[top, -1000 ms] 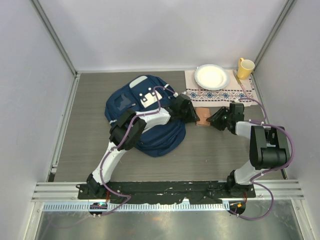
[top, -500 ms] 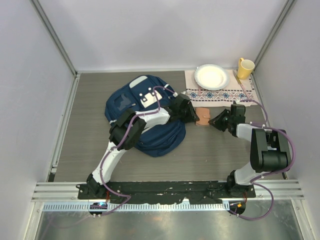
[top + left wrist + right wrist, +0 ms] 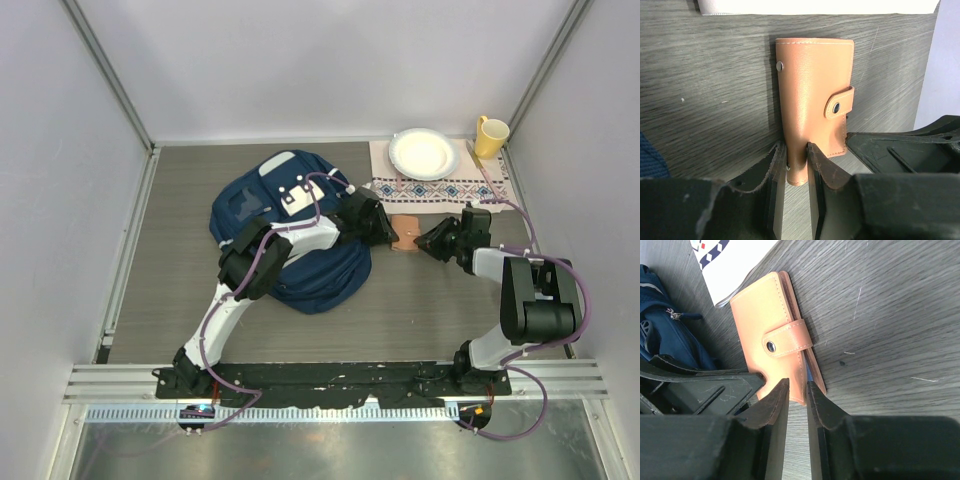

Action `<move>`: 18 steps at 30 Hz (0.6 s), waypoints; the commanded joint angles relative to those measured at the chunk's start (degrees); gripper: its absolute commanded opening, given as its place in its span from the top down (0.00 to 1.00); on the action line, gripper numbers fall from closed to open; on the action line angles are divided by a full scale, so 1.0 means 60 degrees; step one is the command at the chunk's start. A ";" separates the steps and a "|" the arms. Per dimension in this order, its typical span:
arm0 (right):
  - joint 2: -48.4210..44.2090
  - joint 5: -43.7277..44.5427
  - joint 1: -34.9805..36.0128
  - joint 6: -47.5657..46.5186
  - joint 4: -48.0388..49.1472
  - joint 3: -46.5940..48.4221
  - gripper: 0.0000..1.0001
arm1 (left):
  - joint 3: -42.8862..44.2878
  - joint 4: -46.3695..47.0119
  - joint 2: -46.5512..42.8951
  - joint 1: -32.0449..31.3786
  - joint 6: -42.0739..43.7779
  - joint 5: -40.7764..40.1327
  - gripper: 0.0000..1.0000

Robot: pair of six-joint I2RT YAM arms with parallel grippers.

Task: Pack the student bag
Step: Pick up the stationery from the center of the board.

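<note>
Top external shows the student bag slumped on the surface, left of the middle and closer to the far edge than the near one, with the left arm reaching across it. Just off its right side, between the bag and the embroidered cloth at the far right corner, lies a tan leather wallet. In the left wrist view the left gripper has its jaws pinched narrow on one corner of the wallet's nearer short end, touching both faces. The right gripper holds its jaws narrow at the other corner of that end, with the leather edge in the gap; we cannot tell whether they bite

We judge the bag soft and floppy: it will sag and fold instead of holding its mouth open, so a firm pinch on a trimmed rim or strap should serve better than loose cloth. The wallet looks light, fairly stiff and smooth, so it may slip, and a grip deeper on its short end, clear of the snap strap, seems safest
</note>
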 commanded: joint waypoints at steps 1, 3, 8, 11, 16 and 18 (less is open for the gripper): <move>0.0039 -0.0605 0.0160 0.0245 0.0624 -0.0023 0.74 | -0.0290 -0.0313 0.0421 -0.0149 -0.0010 0.0348 0.74; 0.0054 -0.0503 0.0160 0.0274 0.0536 -0.0052 0.74 | -0.0305 -0.0269 0.0421 -0.0149 -0.0025 0.0348 0.74; 0.0113 -0.0283 0.0175 0.0259 0.0214 -0.0008 0.74 | -0.0320 -0.0240 0.0406 -0.0149 -0.0054 0.0377 0.74; 0.0171 -0.0253 0.0160 0.0245 0.0184 -0.0037 0.72 | -0.0349 -0.0196 0.0406 -0.0149 -0.0055 0.0377 0.74; 0.0274 -0.0341 0.0160 0.0303 0.0228 -0.0023 0.72 | -0.0349 -0.0181 0.0421 -0.0164 -0.0084 0.0406 0.75; 0.0245 -0.0356 0.0160 0.0318 0.0286 -0.0037 0.72 | -0.0334 -0.0181 0.0435 -0.0164 -0.0084 0.0406 0.75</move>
